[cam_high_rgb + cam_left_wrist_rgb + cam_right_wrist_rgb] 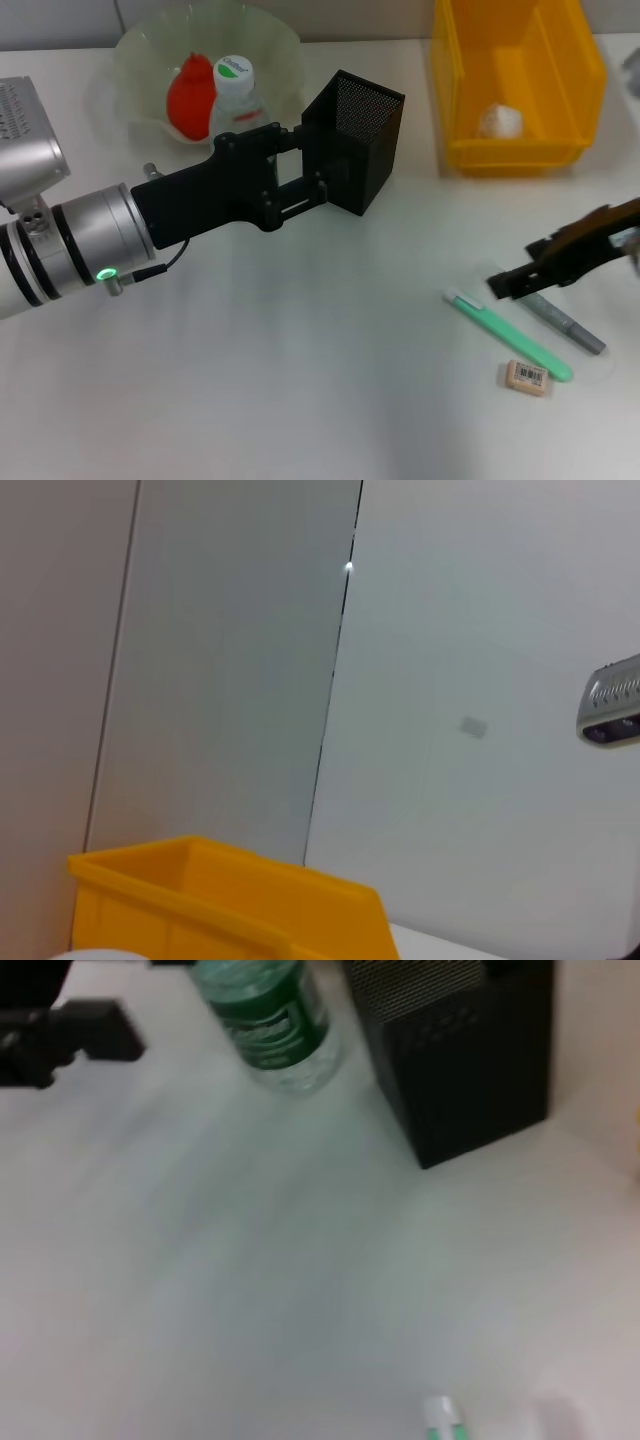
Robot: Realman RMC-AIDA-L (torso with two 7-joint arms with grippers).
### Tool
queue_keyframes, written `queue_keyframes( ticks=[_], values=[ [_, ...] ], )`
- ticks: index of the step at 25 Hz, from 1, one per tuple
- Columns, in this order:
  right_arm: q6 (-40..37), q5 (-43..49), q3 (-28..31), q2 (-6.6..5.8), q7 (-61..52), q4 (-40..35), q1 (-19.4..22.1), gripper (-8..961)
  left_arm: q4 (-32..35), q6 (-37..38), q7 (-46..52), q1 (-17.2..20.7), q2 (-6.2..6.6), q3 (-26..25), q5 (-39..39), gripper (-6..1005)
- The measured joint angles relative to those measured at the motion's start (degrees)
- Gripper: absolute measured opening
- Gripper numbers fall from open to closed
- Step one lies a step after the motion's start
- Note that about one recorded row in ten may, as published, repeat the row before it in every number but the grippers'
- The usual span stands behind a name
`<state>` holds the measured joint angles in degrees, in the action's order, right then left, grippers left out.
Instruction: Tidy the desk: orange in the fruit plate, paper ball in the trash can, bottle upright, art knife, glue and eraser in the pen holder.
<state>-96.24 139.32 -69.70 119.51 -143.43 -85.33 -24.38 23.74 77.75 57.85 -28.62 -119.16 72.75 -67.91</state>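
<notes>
With orange, paper ball and bottle (232, 95) placed, right tool (510, 282), fingers open, should descend squarely beside the eraser (526, 376) onto the art knife (508, 335).

The orange (188, 97) sits in the fruit plate (140, 50) at the far left, with the bottle (233, 98) upright just to its right. The pen holder (356, 140) stands right of the bottle. The paper ball (499, 122) lies in the trash can (520, 80), far right. On the near right of the surface (300, 380) the eraser (526, 377) lies nearest (two pen-like sticks just beyond it).
</notes>
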Motion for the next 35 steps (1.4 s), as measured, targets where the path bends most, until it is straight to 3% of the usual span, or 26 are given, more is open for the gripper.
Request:
queue_keyframes(
  ticks=[4,29,35],
  values=[
    [1.9,0.5,-5.1,-0.16,0.0,3.2,-2.4,768,-0.1,-0.2,0.2,-0.1,-0.02,0.1,0.3,561],
    [9.1,8.7,-16.7,-0.02,-2.4,15.3,-11.4,756,-0.5,-0.4,0.0,0.1,-0.02,-0.3,0.9,560],
    [10.3,8.7,-18.7,0.03,-2.8,16.2,-11.8,583,-0.6,-0.4,0.0,0.2,-0.01,-0.4,1.2,560]
  ],
)
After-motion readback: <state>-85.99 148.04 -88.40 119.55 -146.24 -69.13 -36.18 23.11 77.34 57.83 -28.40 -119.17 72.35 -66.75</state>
